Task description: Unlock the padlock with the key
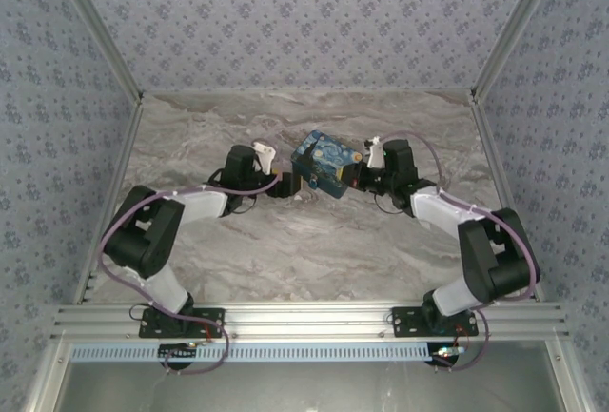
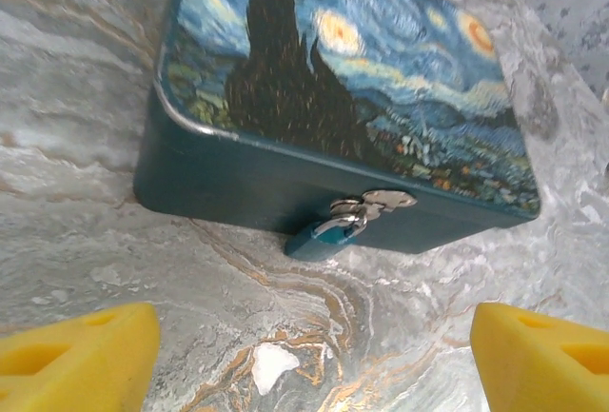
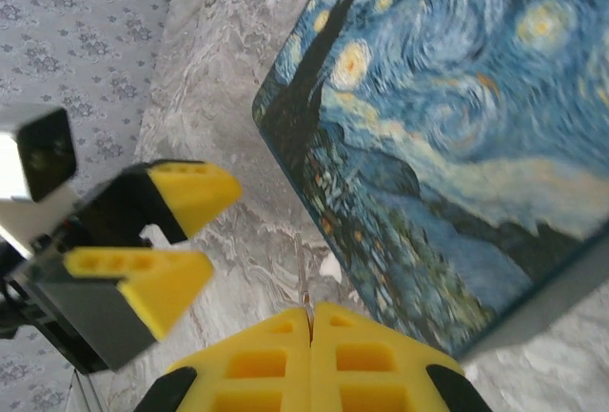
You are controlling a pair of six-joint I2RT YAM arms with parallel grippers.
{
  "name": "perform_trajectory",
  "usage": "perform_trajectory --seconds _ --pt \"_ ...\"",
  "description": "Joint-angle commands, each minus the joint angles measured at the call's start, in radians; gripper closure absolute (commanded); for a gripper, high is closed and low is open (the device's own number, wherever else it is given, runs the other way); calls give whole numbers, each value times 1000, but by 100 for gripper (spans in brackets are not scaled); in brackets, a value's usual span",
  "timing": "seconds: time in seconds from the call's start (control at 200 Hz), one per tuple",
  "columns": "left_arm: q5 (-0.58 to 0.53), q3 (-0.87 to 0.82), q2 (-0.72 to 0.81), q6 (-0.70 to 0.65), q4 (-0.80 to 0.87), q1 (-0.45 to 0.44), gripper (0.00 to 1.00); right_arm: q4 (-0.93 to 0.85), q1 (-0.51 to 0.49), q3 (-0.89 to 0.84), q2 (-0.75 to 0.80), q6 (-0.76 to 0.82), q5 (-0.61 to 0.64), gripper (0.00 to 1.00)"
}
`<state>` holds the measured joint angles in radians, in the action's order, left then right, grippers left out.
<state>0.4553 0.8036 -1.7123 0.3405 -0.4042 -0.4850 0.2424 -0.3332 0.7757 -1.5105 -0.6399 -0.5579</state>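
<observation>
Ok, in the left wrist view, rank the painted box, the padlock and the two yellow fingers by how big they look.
1. Painted box, largest by far.
2. The two yellow fingers, about alike; nearness to the camera inflates them.
3. Padlock, smallest.

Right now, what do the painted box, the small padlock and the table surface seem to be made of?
The painted box looks like thin metal, perhaps tin: rolled rim, glossy printed lid. The padlock seems metal with a shiny teal coat; its loop is bare silvery metal. The table looks like marble-patterned stone or laminate, slightly glossy.
</observation>
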Motion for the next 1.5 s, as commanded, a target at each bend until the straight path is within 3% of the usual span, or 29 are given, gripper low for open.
perform_trajectory --seconds 0.0,0.285,0.765,1.324,1.494 --pt "60 49 -53 -34 -44 -21 15 -28 -6 61 -52 0 -4 100" --pt "128 95 -168 8 -119 -46 20 -59 -11 108 -145 -5 11 100" --pt "89 87 -249 20 -223 -71 21 -186 -26 103 -189 2 82 100" --pt "52 141 -299 -21 -148 -101 30 -175 -34 106 -179 2 79 100" --pt "78 159 -316 -17 -129 -106 39 -171 -35 105 -177 2 80 100"
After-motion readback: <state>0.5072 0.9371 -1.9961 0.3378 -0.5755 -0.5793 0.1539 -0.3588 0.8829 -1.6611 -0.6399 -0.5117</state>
